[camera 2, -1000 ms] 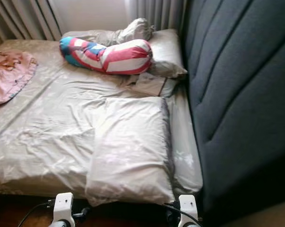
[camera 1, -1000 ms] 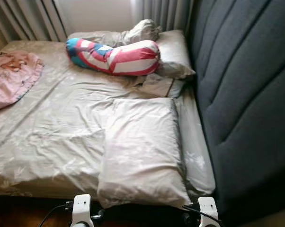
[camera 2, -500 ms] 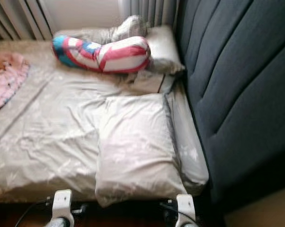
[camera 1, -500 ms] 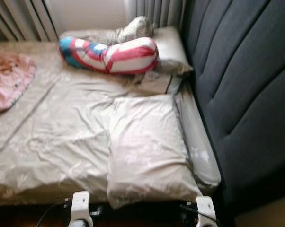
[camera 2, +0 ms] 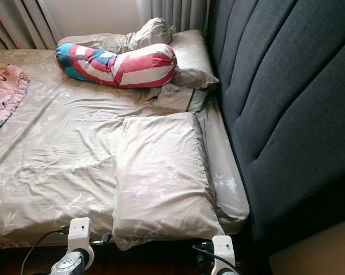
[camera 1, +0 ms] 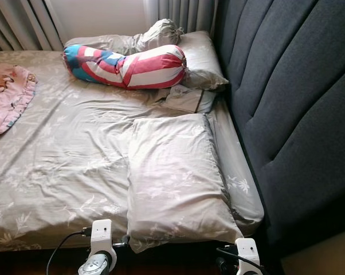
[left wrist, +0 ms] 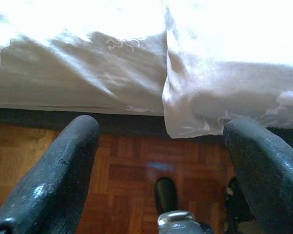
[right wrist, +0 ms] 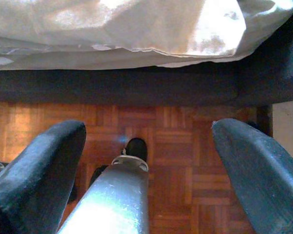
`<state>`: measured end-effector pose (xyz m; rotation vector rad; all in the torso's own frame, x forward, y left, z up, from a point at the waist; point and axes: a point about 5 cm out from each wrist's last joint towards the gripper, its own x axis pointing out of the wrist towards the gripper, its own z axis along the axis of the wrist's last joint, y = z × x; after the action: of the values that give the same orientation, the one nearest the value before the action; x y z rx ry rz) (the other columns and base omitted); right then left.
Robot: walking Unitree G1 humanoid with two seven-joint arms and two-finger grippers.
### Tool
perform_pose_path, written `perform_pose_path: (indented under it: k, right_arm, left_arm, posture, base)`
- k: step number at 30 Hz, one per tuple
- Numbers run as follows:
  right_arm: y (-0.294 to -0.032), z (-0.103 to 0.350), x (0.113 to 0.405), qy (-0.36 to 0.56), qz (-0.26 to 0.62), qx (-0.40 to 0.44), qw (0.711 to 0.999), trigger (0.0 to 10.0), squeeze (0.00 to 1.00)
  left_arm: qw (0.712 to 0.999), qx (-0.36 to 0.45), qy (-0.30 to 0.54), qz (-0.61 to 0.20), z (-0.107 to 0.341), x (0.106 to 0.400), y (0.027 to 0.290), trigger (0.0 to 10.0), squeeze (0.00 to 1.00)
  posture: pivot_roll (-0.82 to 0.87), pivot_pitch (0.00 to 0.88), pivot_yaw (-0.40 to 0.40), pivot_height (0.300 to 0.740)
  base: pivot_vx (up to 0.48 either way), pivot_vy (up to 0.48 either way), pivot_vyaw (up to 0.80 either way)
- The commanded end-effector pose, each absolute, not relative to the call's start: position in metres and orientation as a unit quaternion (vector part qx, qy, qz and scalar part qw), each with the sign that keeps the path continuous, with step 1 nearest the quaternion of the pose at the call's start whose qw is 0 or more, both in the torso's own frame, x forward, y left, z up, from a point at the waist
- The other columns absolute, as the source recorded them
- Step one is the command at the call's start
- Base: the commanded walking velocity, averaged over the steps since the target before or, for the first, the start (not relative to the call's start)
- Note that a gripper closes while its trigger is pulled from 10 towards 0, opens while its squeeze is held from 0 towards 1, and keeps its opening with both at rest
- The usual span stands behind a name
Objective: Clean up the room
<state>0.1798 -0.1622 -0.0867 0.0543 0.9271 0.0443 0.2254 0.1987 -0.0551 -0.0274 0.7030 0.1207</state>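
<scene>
A beige floral pillow (camera 1: 175,177) lies flat on the bed (camera 1: 63,160) beside the dark headboard (camera 1: 287,97), its near corner hanging over the bed's front edge. At the far end a red, white and blue striped bolster (camera 1: 129,66) leans on a second beige pillow (camera 1: 201,60), with a crumpled cloth (camera 1: 158,33) behind it. A pink blanket (camera 1: 6,97) lies at the left. Both arms hang low before the bed. My left gripper (left wrist: 161,170) is open below the pillow's hanging corner (left wrist: 195,114). My right gripper (right wrist: 146,170) is open over the parquet floor (right wrist: 195,161).
Grey curtains (camera 1: 23,23) hang behind the bed's far end. A folded beige piece (camera 1: 187,98) lies between the two pillows. The padded headboard walls off the whole right side. The bed's dark base (right wrist: 117,85) runs just ahead of both grippers.
The whole picture has shifted and sharpened because the camera moved. Nothing on the bed has moved, and both arms stay low at the bottom edge.
</scene>
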Motion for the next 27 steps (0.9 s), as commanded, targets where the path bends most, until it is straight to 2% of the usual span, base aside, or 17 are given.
perform_pose_path:
  k: [1,8,18,27]
  right_arm:
    - [-0.163,-0.088,0.178,0.450,0.020,0.026,0.893,10.0,0.00]
    - [-0.163,-0.088,0.177,0.451,0.022,0.024,0.892,10.0,0.00]
    - [-0.163,-0.088,0.177,0.451,0.021,0.023,0.892,10.0,0.00]
    - [-0.164,-0.088,0.177,0.451,0.021,0.021,0.892,10.0,0.00]
  left_arm:
    - [0.936,-0.002,0.349,0.054,-0.057,0.222,0.200,10.0,0.00]
    - [0.936,0.010,0.351,0.036,-0.055,0.226,0.199,10.0,0.00]
    - [0.909,0.000,0.410,0.078,-0.075,0.190,0.209,10.0,0.00]
    - [0.907,-0.001,0.414,0.078,-0.077,0.186,0.211,10.0,0.00]
  posture:
    - [-0.08,0.075,-0.032,0.740]
    - [-0.09,0.073,-0.026,0.740]
    - [-0.08,0.063,-0.026,0.740]
    - [-0.08,0.048,-0.030,0.740]
  base:
    - [0.000,0.000,0.00]
    - [0.000,0.000,0.00]
    - [0.000,0.000,0.00]
    - [0.000,0.000,0.00]
